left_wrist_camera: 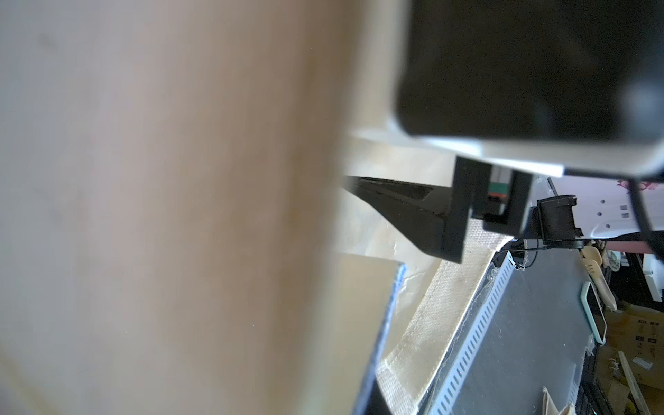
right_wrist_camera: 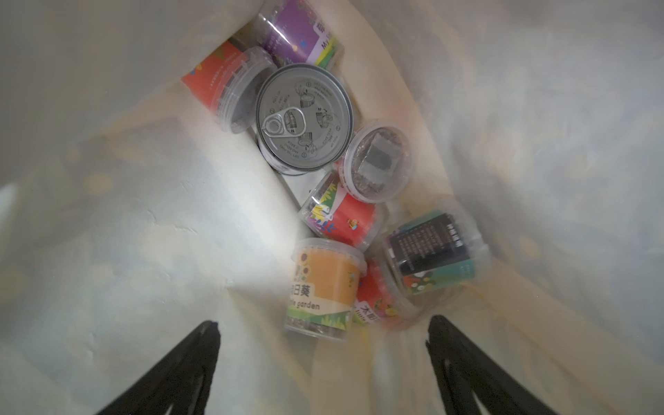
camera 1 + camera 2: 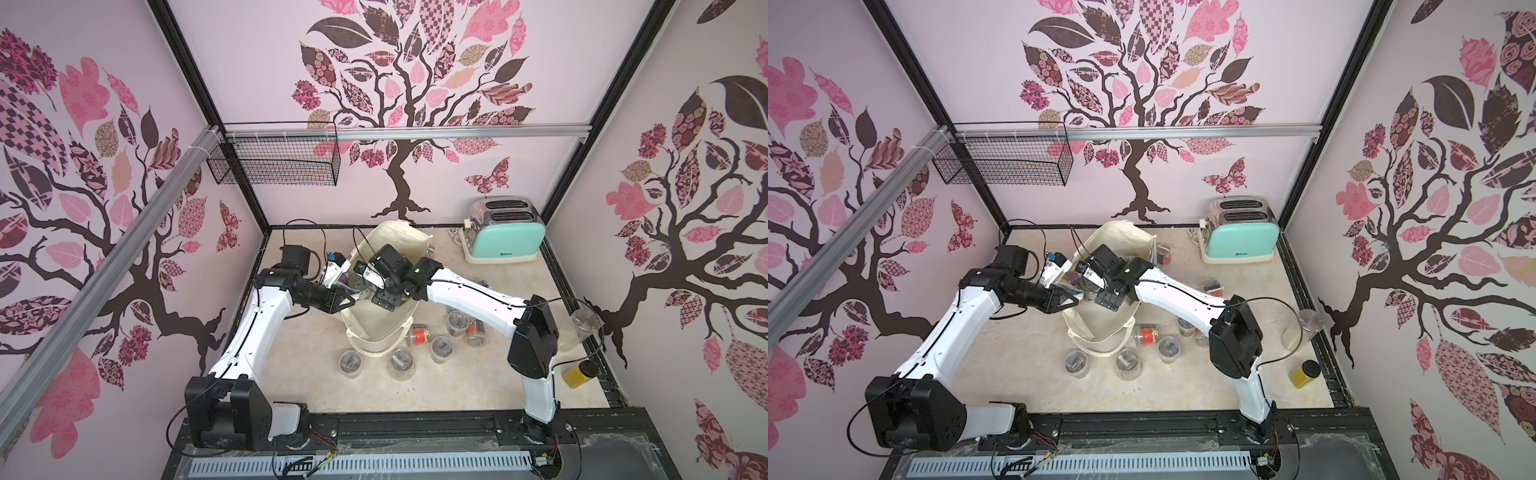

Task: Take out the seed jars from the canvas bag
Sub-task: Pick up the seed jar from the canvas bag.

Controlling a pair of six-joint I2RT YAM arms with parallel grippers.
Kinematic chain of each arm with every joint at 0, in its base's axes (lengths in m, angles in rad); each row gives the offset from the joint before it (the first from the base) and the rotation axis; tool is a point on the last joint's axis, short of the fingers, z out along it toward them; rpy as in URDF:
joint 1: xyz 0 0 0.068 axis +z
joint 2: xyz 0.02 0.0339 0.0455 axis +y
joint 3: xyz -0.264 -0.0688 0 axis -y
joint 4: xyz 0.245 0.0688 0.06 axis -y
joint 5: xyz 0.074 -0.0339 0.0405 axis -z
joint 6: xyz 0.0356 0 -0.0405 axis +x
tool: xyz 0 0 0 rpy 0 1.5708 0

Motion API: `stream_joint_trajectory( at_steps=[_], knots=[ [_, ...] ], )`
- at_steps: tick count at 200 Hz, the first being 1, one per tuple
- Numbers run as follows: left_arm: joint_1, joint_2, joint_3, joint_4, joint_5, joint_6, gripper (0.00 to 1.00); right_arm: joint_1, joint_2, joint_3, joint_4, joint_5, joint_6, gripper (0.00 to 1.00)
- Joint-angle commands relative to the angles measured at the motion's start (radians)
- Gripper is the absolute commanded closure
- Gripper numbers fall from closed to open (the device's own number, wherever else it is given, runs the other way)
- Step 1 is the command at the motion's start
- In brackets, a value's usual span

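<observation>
Jars (image 2: 323, 287) lie in the bag (image 3: 374, 322), with the right gripper (image 2: 323, 359) spread wide above them.
In both top views my left gripper (image 3: 350, 295) pinches the bag's rim, and more jars lie under my right forearm. Left wrist: blurred canvas fills the left half. Right wrist: jars and a can (image 2: 305, 118) sit just ahead of the parted fingers.

- A cream canvas tote bag (image 3: 376, 328) stands slumped mid-counter, its mouth open upward and a strap handle draped toward the front edge.
- Small clear lidded seed jars (image 2: 323, 287) with orange, red, purple and dark packets lie tumbled on the bag's bottom.
- More sit on the counter just in front of the bag; one red-packet jar (image 3: 419, 336) lies on its side.
</observation>
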Motion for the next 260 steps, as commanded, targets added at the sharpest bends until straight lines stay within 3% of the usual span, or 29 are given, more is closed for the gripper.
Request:
stream_joint_trajectory(
  at_steps=[1, 22, 47, 65, 132, 191, 260],
  knots=[
    [-0.012, -0.020, -0.007, 0.016, 0.033, -0.011, 1.00, -0.017, 0.099, 0.051, -0.141, -0.017, 0.288, 0.11],
    [-0.013, -0.015, -0.003, 0.023, 0.031, -0.028, 1.00, -0.017, 0.137, 0.074, -0.128, 0.012, 0.377, 0.14],
    [-0.013, -0.021, 0.005, 0.025, 0.027, -0.033, 1.00, -0.018, 0.185, 0.121, -0.152, 0.157, 0.467, 0.13],
    [-0.013, -0.027, 0.004, 0.025, 0.029, -0.036, 1.00, -0.020, 0.218, 0.144, -0.180, 0.157, 0.481, 0.11],
    [-0.014, -0.022, 0.002, 0.040, 0.020, -0.047, 1.00, -0.044, 0.279, 0.128, -0.164, 0.022, 0.511, 0.06],
    [-0.013, -0.013, 0.015, 0.031, 0.011, -0.042, 1.00, -0.047, 0.311, 0.107, -0.115, 0.013, 0.503, 0.08],
    [-0.013, -0.014, 0.011, 0.028, 0.016, -0.035, 1.00, -0.050, 0.238, 0.126, -0.073, -0.261, 0.468, 0.09]
  ],
)
